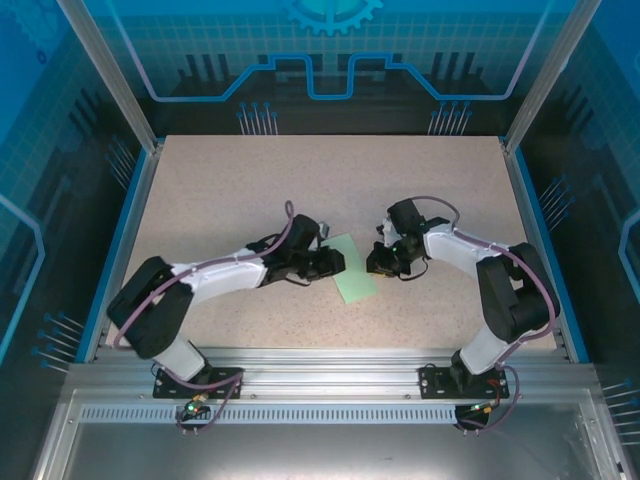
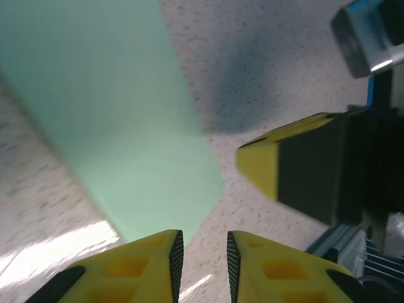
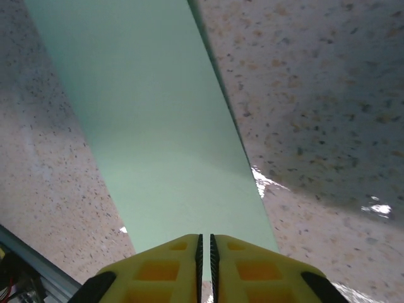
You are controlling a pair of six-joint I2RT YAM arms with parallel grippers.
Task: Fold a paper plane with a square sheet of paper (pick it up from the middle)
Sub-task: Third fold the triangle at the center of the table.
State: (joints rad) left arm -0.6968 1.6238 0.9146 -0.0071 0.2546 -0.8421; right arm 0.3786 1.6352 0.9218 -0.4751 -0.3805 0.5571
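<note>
Right gripper (image 3: 206,238) tips sit up close in its wrist view. The jaws are shut to a hairline, with the tips down on the near end of the square sheet of paper (image 3: 158,139). Can't tell if the sheet is pinched between them or only pressed under them. Left gripper (image 2: 199,235) jaws stand a narrow slot apart with bare table (image 2: 284,57) showing through, nothing held, tips just beside the sheet's corner. Sheet is already folded to a long narrow strip and lies flat at the table's centre, between the two grippers in the top view, with the left gripper at its left edge and the right at its right edge. Likely reason: the central spot keeps it in reach of both arms, and opposed tips let one side pin while the other works a crease. Plane shape not yet formed.
</note>
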